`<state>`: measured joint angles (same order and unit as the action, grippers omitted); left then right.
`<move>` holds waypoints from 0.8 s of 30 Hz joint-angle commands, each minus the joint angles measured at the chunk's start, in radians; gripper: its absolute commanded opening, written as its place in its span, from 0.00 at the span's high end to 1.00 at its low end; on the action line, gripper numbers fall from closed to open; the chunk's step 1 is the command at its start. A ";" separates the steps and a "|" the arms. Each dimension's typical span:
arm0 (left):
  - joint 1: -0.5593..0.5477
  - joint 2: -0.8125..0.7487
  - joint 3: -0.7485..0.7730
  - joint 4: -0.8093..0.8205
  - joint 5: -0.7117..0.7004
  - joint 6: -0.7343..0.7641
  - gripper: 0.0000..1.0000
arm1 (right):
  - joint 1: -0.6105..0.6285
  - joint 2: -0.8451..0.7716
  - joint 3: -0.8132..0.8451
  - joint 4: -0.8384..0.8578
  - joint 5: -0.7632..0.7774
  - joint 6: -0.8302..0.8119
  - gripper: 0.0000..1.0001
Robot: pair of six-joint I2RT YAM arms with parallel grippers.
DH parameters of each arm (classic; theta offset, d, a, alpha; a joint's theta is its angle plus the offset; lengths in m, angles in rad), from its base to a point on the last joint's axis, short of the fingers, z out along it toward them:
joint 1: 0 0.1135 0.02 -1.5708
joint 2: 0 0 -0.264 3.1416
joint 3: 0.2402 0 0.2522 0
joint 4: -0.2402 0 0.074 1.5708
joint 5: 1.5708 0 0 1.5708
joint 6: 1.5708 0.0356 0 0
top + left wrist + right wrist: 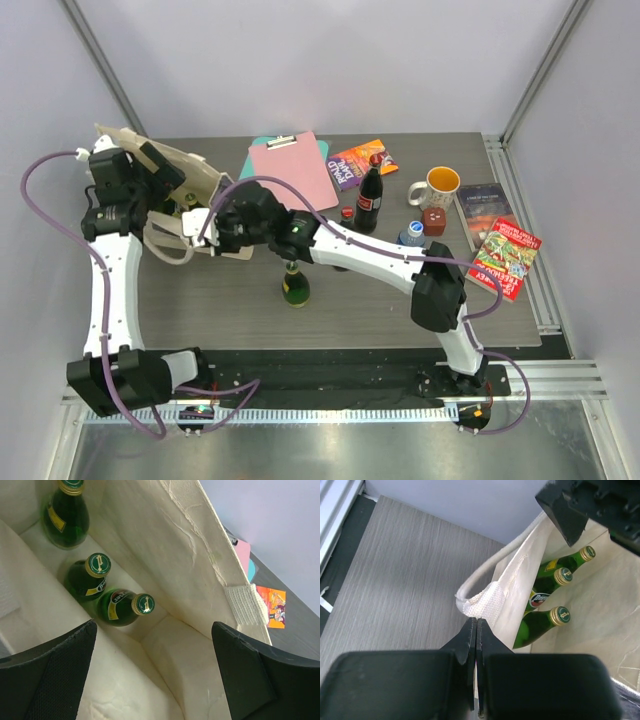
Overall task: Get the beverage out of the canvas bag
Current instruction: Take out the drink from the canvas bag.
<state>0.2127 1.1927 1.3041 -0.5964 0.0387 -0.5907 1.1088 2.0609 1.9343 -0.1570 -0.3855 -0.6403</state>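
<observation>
Bottles (122, 607) inside bag (195, 180): glass, probably heavy, slick, breakable.
Top view: bag sits far-left. Left wrist view: left gripper (154, 626) hangs spread wide above three capped necks, likely the best hold. Right wrist view: right gripper (475, 630) pinches the soft cloth rim.

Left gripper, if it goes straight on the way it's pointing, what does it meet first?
Likely the nearest green bottle inside the canvas bag, or the cloth just beside it; depth is unclear.
</observation>
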 commanded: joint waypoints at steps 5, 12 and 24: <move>0.008 0.051 0.007 0.063 0.047 0.017 0.05 | 0.019 -0.074 -0.037 -0.006 -0.110 0.048 0.99; 0.010 0.091 -0.008 0.058 -0.002 0.034 0.05 | 0.022 -0.074 -0.028 -0.006 -0.124 0.057 0.99; 0.040 0.160 -0.002 0.055 -0.030 0.031 0.09 | 0.022 -0.074 -0.028 -0.007 -0.112 0.050 0.99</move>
<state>0.2317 1.3426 1.2903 -0.5789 0.0265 -0.5671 1.1175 2.0525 1.9038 -0.1589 -0.4629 -0.5987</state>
